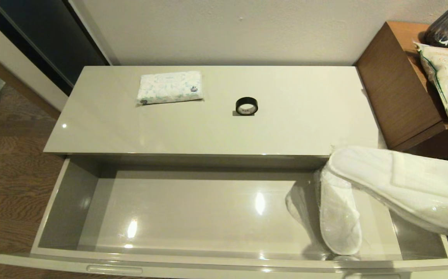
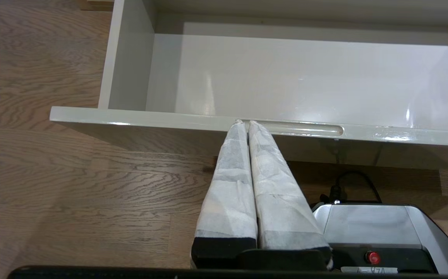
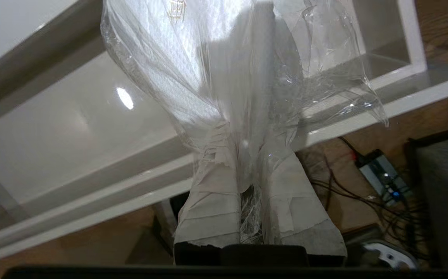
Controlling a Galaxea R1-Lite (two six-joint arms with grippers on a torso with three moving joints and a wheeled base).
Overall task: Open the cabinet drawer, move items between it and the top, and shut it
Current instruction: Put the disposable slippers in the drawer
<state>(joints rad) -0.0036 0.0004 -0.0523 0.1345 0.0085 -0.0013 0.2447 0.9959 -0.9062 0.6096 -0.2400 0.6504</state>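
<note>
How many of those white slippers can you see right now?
2. One slipper hangs bagged in the right gripper above the open drawer; the other slipper lies inside the drawer's right end.

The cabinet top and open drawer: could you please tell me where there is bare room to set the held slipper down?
The top is bare right of the tape roll and before the tissue pack. The drawer floor is bare left of the slipper lying there; its right end is crowded, under the bagged slipper in the right tool.

Looks like a hotel room: bagged slippers [image 1: 402, 186], tissue pack [image 1: 169, 87], glossy cabinet [image 1: 305, 128], wood floor [image 1: 7, 174].
</note>
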